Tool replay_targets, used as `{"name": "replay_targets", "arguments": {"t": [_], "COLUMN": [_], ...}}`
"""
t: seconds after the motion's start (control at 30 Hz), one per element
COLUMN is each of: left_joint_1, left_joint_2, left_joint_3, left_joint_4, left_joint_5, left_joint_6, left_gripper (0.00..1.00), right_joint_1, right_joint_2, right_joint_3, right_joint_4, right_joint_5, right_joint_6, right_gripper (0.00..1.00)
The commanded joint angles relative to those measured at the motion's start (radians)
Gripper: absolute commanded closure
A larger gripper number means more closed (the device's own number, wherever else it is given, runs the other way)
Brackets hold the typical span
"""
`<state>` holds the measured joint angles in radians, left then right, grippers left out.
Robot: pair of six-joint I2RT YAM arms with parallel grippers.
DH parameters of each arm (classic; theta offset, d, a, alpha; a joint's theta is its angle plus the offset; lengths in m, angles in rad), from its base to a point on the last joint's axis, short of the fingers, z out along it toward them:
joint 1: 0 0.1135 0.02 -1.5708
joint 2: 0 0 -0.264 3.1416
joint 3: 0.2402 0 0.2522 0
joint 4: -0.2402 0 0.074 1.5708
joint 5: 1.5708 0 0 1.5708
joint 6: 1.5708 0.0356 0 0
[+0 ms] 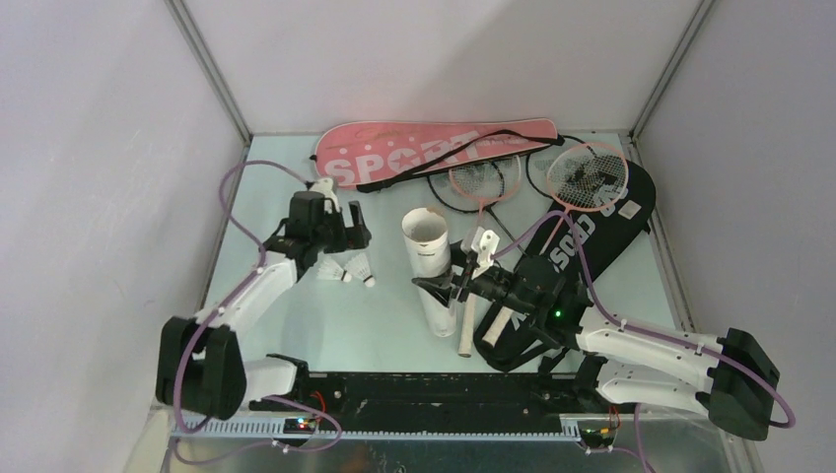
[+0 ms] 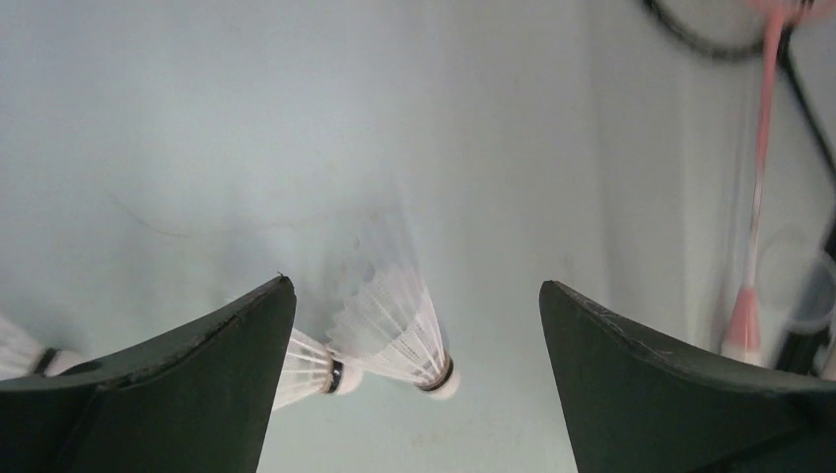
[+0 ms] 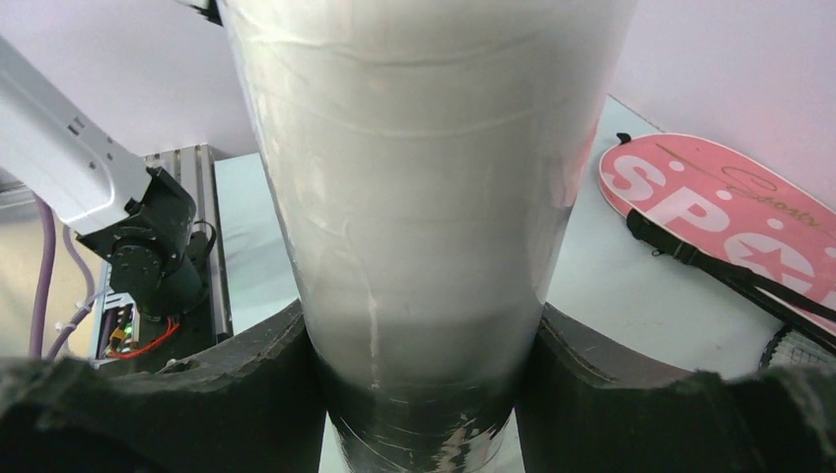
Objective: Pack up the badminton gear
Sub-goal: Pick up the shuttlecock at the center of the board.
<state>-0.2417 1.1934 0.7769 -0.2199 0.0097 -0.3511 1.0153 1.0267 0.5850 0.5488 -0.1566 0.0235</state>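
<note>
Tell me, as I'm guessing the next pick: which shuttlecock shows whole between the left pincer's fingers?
The rightmost shuttlecock, whole in the gap. Its neighbour is half hidden behind one finger; a third lies outside.

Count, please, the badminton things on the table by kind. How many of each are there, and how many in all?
rackets: 4 (2 pink, 2 black)
bags: 2 (1 pink, 1 black)
tube: 1
shuttlecocks: 3 in view on the table; whether any are inside the tube cannot be seen
Total: 10
</note>
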Motion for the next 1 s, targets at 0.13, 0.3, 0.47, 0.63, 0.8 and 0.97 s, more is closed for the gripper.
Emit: {"name": "replay_targets", "arguments": {"t": [0.13,0.3,0.47,0.63,0.8,0.97], "left_joint_1": [0.013,0.013,0.013,0.012,0.013,0.013], "left_joint_2": [0.159,0.24,0.305,0.326,0.324,0.299], "left_joint_3": [0.06,0.085,0.117,0.114,0.114,0.107], "left_joint_4": [-0.027,-0.097,-0.094,-0.078,-0.075,-0.045], "left_joint_5": [0.246,0.175,0.205,0.238,0.24,0.282], "left_joint_6": [0.176,0.179,0.176,0.163,0.141,0.124], "left_gripper": [0.01,0.11,0.25,0.45,0.8,1.0], "right_joint_1": [-0.008,-0.012,-0.013,-0.012,-0.013,-0.014], "right_joint_2": [-0.015,-0.041,-0.049,-0.059,-0.054,-0.048], "right_joint_3": [0.013,0.013,0.013,0.013,0.013,0.013], "right_joint_4": [0.053,0.031,0.014,0.001,0.006,0.012], "right_joint_5": [-0.066,-0.082,-0.11,-0.106,-0.076,-0.055], "right_joint_6": [-0.02,-0.019,-0.007,-0.004,0.009,-0.002], "right_gripper": [0.46,0.46,0.46,0.46,0.46,0.46]}}
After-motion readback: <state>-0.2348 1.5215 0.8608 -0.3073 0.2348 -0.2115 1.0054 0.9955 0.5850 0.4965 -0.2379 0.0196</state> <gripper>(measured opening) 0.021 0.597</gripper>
